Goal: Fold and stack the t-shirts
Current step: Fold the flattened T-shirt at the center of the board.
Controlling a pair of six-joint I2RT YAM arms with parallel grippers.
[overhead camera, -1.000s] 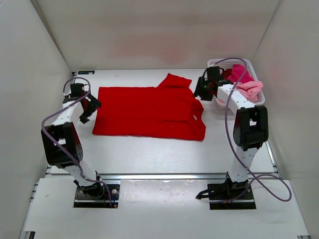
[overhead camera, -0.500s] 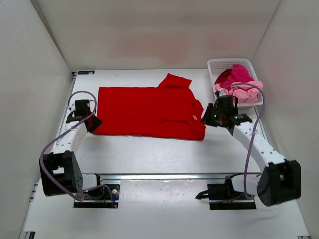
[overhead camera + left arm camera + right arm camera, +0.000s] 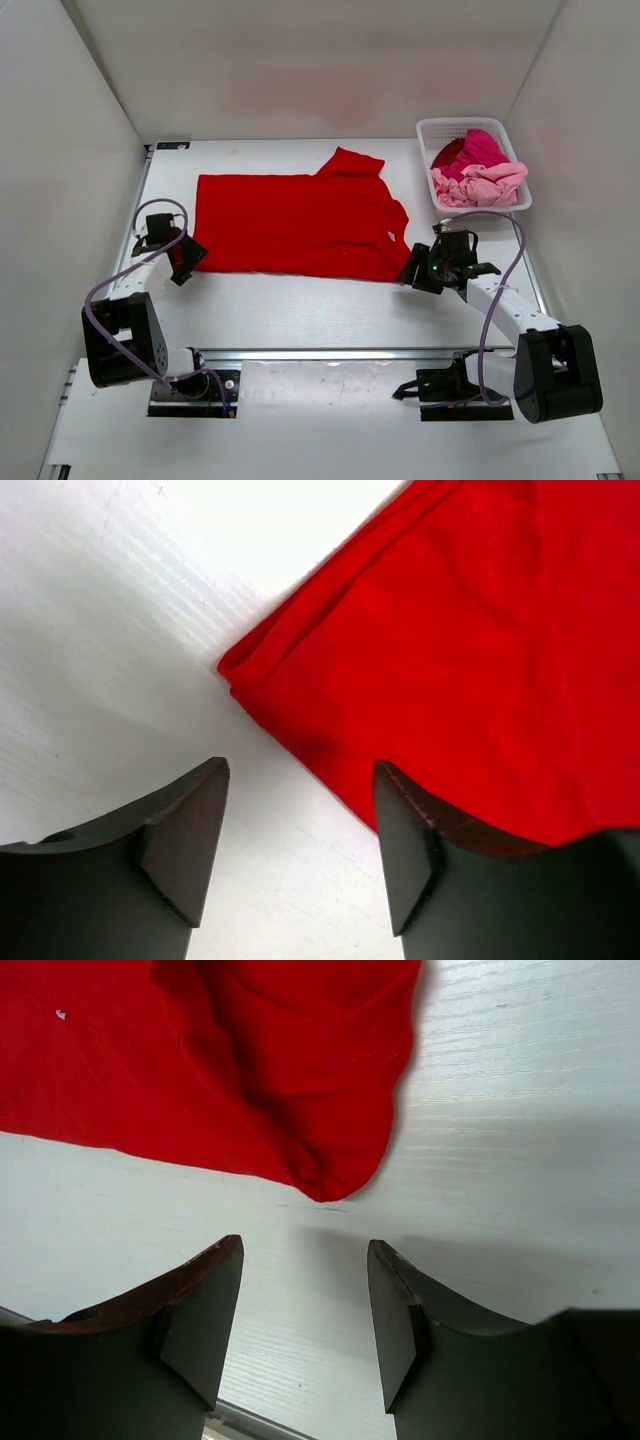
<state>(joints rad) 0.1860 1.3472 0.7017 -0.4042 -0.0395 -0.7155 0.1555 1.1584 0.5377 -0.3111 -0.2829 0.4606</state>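
Starting at the left gripper (image 3: 300, 775): fingers spread apart, nothing pinched, sitting low over the white table (image 3: 90, 610). Dead ahead of the gap, the folded near corner of the bright red t-shirt (image 3: 470, 660), pointing off to the left, not in between the pads. Finger on the shirt side overlapping the red hem in the wrist view; can't tell if actually touching the cloth. Other finger over bare table only.

Over to the right gripper (image 3: 305, 1250): same deal, released, jaws apart, empty. Just past the opening, the other near corner of that same red shirt, rounded and a bit bunched up, with a thin strip of bare table before the fingertips. No contact there.

Moving outward, from the overhead view: rest of the red shirt spread flat beyond and between the two grippers, one at each near corner. Short way in from the right gripper's corner, a small white neck label (image 3: 388, 236). One sleeve sticking out along the far edge.

Well beyond the right gripper and toward its outer side, a white lattice basket (image 3: 423, 140), clear of the red shirt. Inside, a magenta t-shirt (image 3: 475, 150) heaped at the far end and a pale pink t-shirt (image 3: 490, 182) crumpled on the gripper's side of it, up against the near rim.
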